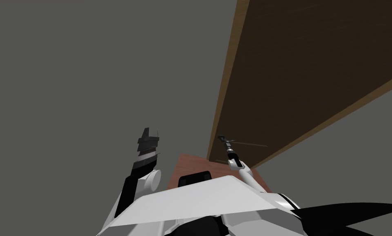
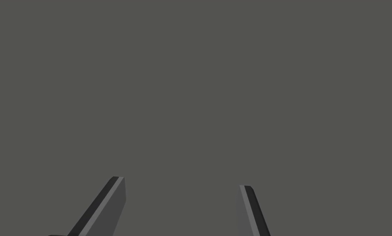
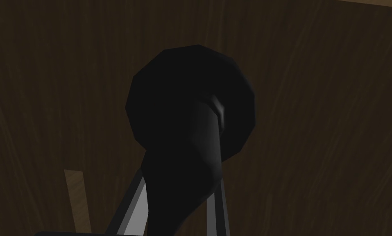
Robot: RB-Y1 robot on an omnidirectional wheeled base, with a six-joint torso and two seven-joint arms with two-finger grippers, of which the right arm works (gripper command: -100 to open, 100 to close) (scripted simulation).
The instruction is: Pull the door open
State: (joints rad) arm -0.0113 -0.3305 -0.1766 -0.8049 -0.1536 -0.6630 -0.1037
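Door (image 1: pixel 305 73), a dark wood-grained slab in a lighter frame (image 1: pixel 225 82), stands close ahead on my right, next to a plain grey wall (image 1: pixel 88 73). It is probably stiff and fairly heavy, turning only on its hinges, so the black lever handle (image 3: pixel 182 135) is the place to hold. The right gripper (image 3: pixel 178 192) is clenched on that lever, one blade on each side. The left gripper (image 2: pixel 182 182) is released, raised toward the wall. Nothing stands in the way, though room for the swing looks tight.

left gripper (image 1: pixel 151 132) a dark stepped box, grey blade jaws; right arm (image 1: pixel 243 170) slim, white, dark-banded.
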